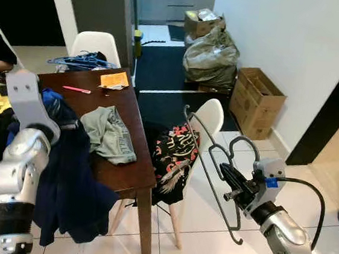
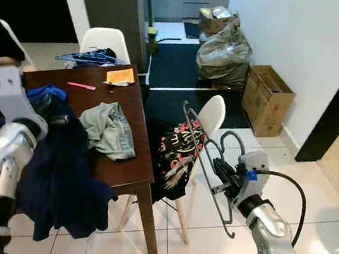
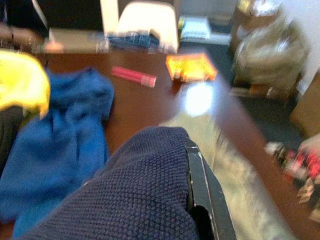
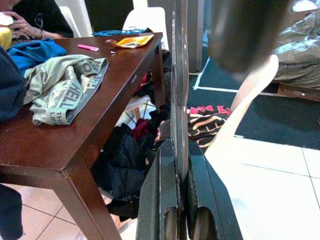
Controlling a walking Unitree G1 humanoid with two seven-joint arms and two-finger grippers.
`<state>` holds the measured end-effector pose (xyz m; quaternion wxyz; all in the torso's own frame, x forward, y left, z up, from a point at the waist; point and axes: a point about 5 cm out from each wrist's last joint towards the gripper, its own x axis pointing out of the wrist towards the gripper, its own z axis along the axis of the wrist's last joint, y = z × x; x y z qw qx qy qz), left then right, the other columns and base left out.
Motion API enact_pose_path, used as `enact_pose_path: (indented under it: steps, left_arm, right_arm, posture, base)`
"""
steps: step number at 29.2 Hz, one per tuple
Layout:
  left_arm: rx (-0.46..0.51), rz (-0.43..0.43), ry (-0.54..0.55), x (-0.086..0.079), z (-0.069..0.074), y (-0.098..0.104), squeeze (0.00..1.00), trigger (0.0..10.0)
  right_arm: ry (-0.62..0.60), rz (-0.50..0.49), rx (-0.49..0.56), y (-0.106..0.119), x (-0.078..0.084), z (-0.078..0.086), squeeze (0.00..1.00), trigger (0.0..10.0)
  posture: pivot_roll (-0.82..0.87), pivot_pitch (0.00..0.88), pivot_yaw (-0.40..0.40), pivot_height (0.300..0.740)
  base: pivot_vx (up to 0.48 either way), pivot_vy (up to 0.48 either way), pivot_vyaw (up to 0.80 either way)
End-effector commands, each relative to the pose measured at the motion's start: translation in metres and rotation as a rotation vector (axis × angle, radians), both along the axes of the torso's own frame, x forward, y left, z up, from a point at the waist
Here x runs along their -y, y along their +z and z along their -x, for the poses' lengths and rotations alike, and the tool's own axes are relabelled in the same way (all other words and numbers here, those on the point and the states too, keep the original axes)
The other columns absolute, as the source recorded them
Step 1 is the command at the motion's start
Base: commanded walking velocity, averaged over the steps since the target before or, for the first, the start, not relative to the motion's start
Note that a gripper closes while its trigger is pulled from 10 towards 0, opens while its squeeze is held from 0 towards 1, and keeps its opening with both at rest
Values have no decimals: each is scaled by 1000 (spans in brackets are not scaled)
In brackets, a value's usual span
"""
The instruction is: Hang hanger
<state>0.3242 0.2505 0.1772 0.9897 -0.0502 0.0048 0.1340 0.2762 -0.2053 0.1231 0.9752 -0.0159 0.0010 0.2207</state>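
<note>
- Right tool [image 1: 231, 183] is pinched on a thin grey wire hanger [image 1: 213, 168], held upright in the air beside the white moulded chair [image 1: 210, 116].
- Left tool [image 3: 200, 200] — one black finger visible against a knitted navy garment [image 1: 69, 183] draped off the glossy brown desk [image 1: 122, 170]; its spread cannot be told.
- A crumpled grey-green cloth [image 1: 109, 134] lies on the desk.

Home dining area, wooden table [image 1: 129, 177], white chairs [image 1: 209, 116], strewn clothes [image 1: 109, 134]
</note>
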Motion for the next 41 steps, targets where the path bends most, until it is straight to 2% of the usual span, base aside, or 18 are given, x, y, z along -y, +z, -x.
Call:
enact_pose_path:
  steps: [1,8,9,12,13,16,18,19,20,22,24,26,27,30,36,38,39,41]
  left_arm:
    - [-77,-15,30,-3,2,-15,0,10000]
    - [-197,14,111,-11,11,-45,0,10000]
    - [-200,23,105,-10,12,-47,580,10000]
    - [-198,26,99,-10,12,-47,580,10000]
    - [-196,25,94,-10,13,-46,1000,10000]
    - [-197,-59,24,-12,11,-43,1000,10000]
    - [-191,-309,24,-26,9,-27,1000,10000]
    - [-191,-309,24,-26,9,-27,1000,10000]
    - [-197,-434,4,-31,7,-18,1000,10000]
    - [-197,-434,4,-31,7,-18,1000,10000]
    - [-293,-737,-70,-42,5,-6,1000,10000]
    - [-293,-737,-70,-42,5,-6,1000,10000]
    - [-346,-868,-86,-51,7,1,1000,10000]
    - [-466,-1035,-120,-67,17,9,1000,10000]
    - [-579,-1056,-233,-73,28,6,1000,10000]
    - [-571,-1004,-320,-64,30,5,1000,10000]
    - [-448,-806,-434,-40,29,12,1000,10000]
    - [-416,-759,-461,-34,28,15,1000,10000]
  right_arm:
    - [-6,-19,6,3,0,0,0,10000]
    - [-14,-27,8,5,0,1,0,10000]
    - [-15,-26,9,5,0,2,0,10000]
    - [-14,-26,8,5,0,2,0,10000]
    - [-13,-25,7,5,0,2,0,10000]
    - [-11,-22,-1,3,0,2,0,10000]
    - [-11,-22,-6,2,0,1,0,10000]
    - [-11,-22,-6,2,0,1,0,10000]
    - [-10,-22,-9,1,-1,0,0,10000]
    - [-10,-22,-9,1,-1,0,0,10000]
    - [-9,-24,-14,0,-2,-3,0,10000]
    - [-9,-24,-14,0,-2,-3,0,10000]
    - [-9,-26,-15,0,-3,-4,0,10000]
    - [-11,-29,-15,-1,-3,-5,0,10000]
    - [-8,-32,-19,-3,-4,-6,0,10000]
    - [-4,-33,-22,-5,-5,-6,0,10000]
    - [3,-32,-25,-5,-6,-7,0,10000]
    - [5,-32,-25,-5,-6,-7,0,10000]
  posture:
    - [-39,67,63,740]
    - [-50,69,71,740]
    - [-50,69,71,740]
    - [-50,69,71,740]
    - [-48,65,66,740]
    - [-45,47,56,740]
    - [-46,34,56,740]
    - [-46,34,56,740]
    - [-42,25,57,740]
    - [-42,25,57,740]
    - [-36,14,59,740]
    - [-36,14,59,740]
    - [-34,12,59,740]
    - [-31,0,60,740]
    - [-26,0,60,740]
    - [-25,0,60,740]
    - [-24,0,62,740]
    - [-24,0,62,740]
  base:
    - [0,0,0]
    - [0,0,0]
    - [0,0,0]
    - [0,0,0]
    - [0,0,0]
    - [0,0,0]
    - [0,0,0]
    - [0,0,0]
    - [0,0,0]
    - [0,0,0]
    - [0,0,0]
    - [0,0,0]
    - [0,0,0]
    - [0,0,0]
    - [0,0,0]
    - [0,0,0]
    - [0,0,0]
    - [0,0,0]
